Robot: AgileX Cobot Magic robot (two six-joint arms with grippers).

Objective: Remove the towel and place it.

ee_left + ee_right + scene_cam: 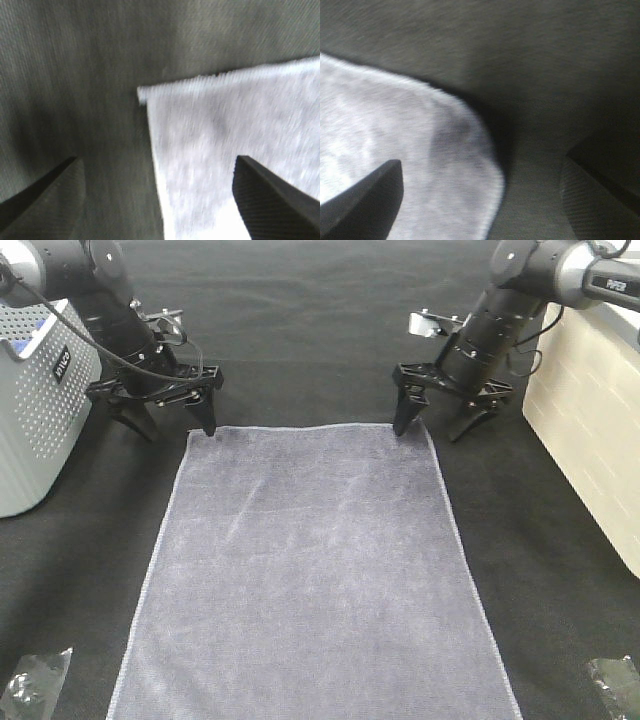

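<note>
Exterior high shows me one flat rectangular greyish-lavender terry towel and two pincers (left gripper, right gripper), both spread apart at its far corners.

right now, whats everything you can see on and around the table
towel: one, greyish lavender, spread flat in the middle of the cloth
table cloth: one, black, under everything
basket: one, grey with small holes, left edge, partly cut off
block: one, cream with a brick pattern, right edge
plastic pieces: two, crumpled, dark and shiny, one at each near corner
left gripper: one, black, open, at the towel's far left corner
right gripper: one, black, open, at the towel's far right corner
</note>
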